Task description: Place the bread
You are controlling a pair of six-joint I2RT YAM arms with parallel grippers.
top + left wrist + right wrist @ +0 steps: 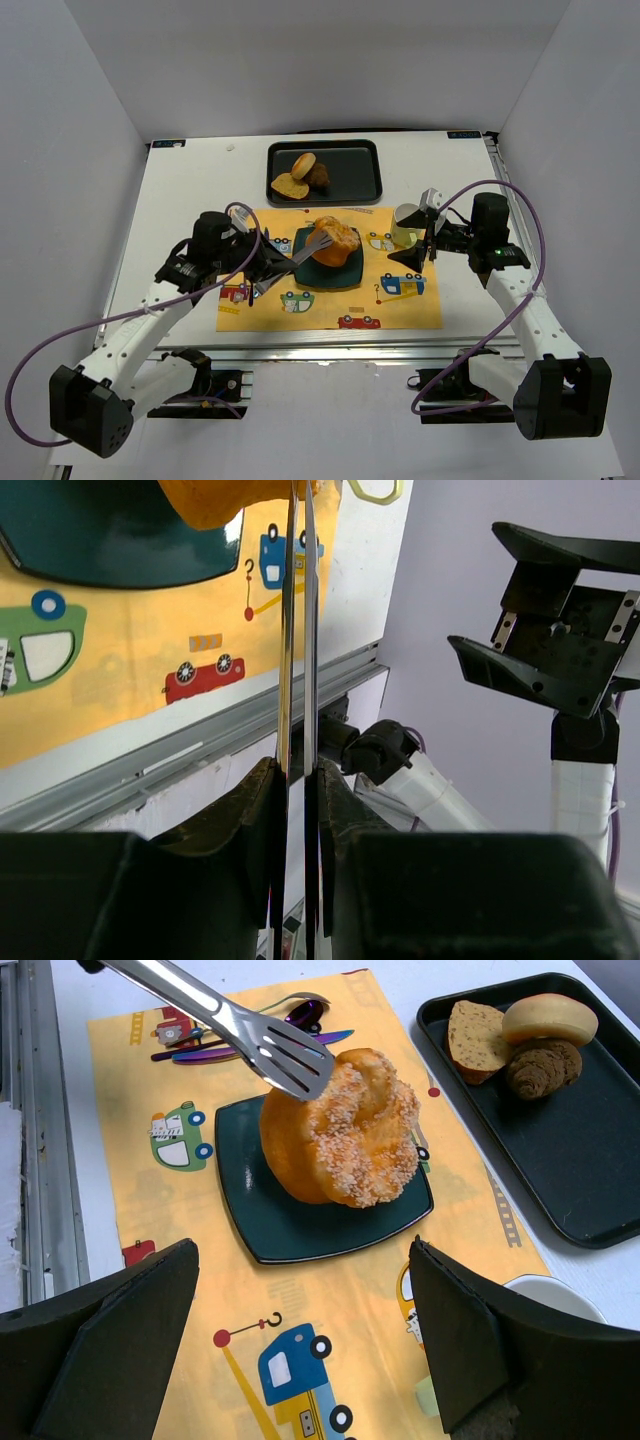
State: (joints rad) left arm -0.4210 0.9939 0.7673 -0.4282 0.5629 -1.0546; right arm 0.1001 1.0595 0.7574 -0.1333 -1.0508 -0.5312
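The bread, a golden, swirled bun with a speckled crust, stands tipped on its edge on the dark teal plate at the middle of the table, its crusted face turned toward the right arm's side. The slotted tip of a pair of metal tongs lies against the bun's upper edge on its 9 o'clock side; whether the tongs actually pinch it cannot be told. The left jaws, at about 8 o'clock from the plate, are closed tight on the tongs' two blades, which run nearly parallel with a thin gap between them. The plate sits on a yellow placemat printed with cartoon vehicles, with iridescent cutlery lying on the mat near the plate's 9 o'clock side. The right jaws, spread wide and holding nothing, hang over the mat at 3 o'clock from the plate, beside a pale cup. At 12 o'clock a black tray holds a pale round bun, a slice and a small dark brown piece.
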